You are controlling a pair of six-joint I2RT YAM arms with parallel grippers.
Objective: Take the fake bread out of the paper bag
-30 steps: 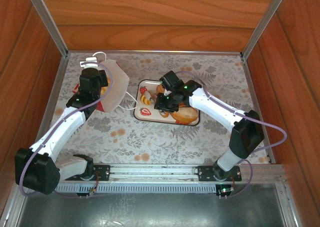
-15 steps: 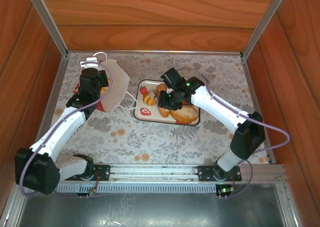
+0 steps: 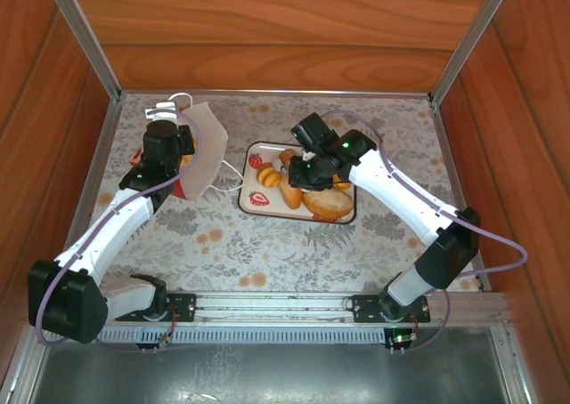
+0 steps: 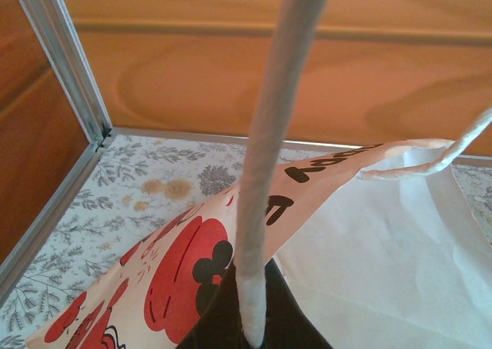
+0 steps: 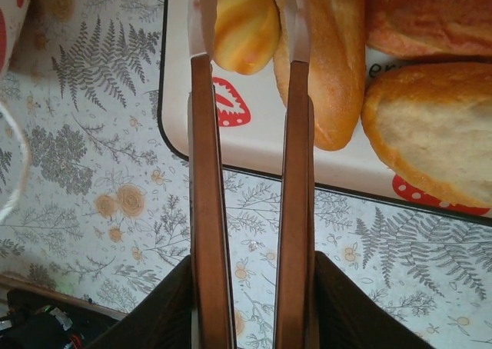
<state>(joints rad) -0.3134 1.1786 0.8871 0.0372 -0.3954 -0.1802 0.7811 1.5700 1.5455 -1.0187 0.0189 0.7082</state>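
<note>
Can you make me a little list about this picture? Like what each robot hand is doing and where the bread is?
left hand: shut, gripping the paper bag
paper bag: white with red strawberry print, at the left of the flowery table
right hand: over the tray, part open, well above the bread and not holding any
tray: white with strawberries, in the middle of the table
bread on tray: a long roll and a loaf, side by side

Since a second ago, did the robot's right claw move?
Yes. The right claw shifted a little away from the near edge of the flat white strawberry-print tray, toward the far wall and slightly right.
</note>
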